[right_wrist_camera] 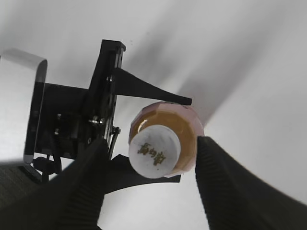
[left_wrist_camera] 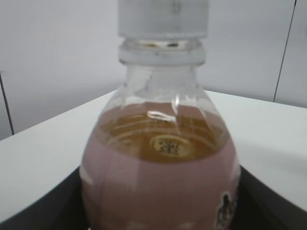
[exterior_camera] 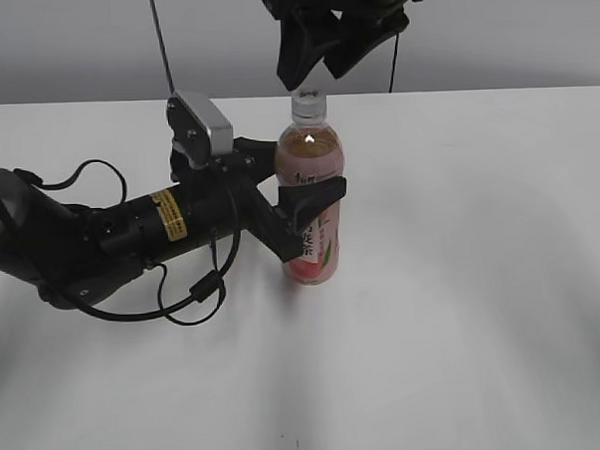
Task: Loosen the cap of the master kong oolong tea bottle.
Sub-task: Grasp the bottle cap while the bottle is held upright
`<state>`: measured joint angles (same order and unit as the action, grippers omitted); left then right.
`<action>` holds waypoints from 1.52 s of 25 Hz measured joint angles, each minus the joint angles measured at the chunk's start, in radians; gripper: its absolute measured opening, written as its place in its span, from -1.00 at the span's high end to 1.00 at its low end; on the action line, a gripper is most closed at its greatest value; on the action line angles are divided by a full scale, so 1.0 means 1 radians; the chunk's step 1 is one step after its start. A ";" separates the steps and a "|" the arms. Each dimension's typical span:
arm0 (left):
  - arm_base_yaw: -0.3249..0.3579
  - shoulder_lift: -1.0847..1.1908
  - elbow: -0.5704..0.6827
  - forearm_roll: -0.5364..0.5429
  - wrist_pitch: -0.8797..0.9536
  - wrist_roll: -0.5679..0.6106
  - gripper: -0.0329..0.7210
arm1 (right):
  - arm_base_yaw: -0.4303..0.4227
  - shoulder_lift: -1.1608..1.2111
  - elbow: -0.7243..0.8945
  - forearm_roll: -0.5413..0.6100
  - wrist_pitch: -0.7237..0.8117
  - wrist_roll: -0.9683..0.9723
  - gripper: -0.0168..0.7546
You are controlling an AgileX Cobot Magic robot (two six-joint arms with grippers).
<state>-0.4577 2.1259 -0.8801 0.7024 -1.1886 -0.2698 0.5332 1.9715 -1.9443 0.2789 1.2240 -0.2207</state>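
White table: cap (exterior_camera: 310, 104) below right tool (exterior_camera: 318, 70).

White table (exterior_camera: 483, 307), upright tea bottle (exterior_camera: 312, 200) (cap on) standing on it

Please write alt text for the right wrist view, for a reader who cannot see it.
Seen from above, the open right gripper hangs over the white cap of the tea bottle, its fingers not touching it. The left gripper clasps the bottle on a white table.
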 joint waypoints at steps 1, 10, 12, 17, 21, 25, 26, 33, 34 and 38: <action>0.000 0.000 0.000 0.000 0.000 0.000 -0.32 | 0.000 0.000 0.002 0.000 0.000 0.000 -0.18; 0.000 0.000 0.000 -0.002 -0.001 0.000 -0.32 | 0.000 0.018 0.007 0.012 0.000 -0.001 -0.18; 0.000 0.000 0.000 -0.002 -0.001 0.000 -0.32 | 0.000 0.025 0.007 0.014 0.000 -0.002 -0.18; 0.000 0.000 0.000 -0.003 -0.001 0.000 -0.32 | 0.000 0.037 0.007 0.015 0.000 -0.004 -0.12; 0.000 0.000 0.000 -0.004 -0.001 0.000 -0.32 | 0.000 0.051 0.008 0.015 0.000 -0.004 -0.08; 0.000 0.000 0.000 -0.004 -0.001 0.000 -0.32 | 0.000 0.053 0.008 0.015 0.000 -0.006 0.07; 0.000 0.000 0.000 -0.004 -0.001 0.000 -0.32 | 0.000 0.053 0.008 0.015 0.000 -0.006 0.13; 0.000 0.000 0.000 -0.005 0.000 0.000 -0.32 | 0.000 0.053 0.008 0.015 0.000 -0.012 0.20; 0.000 0.000 0.000 -0.005 0.000 0.000 -0.32 | 0.000 0.053 0.008 0.015 0.000 -0.017 0.20; 0.000 0.000 0.000 -0.006 0.000 0.000 -0.32 | 0.000 0.053 0.008 0.014 0.000 -0.047 0.20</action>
<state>-0.4577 2.1259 -0.8801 0.6967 -1.1888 -0.2698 0.5332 2.0244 -1.9364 0.2928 1.2240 -0.2676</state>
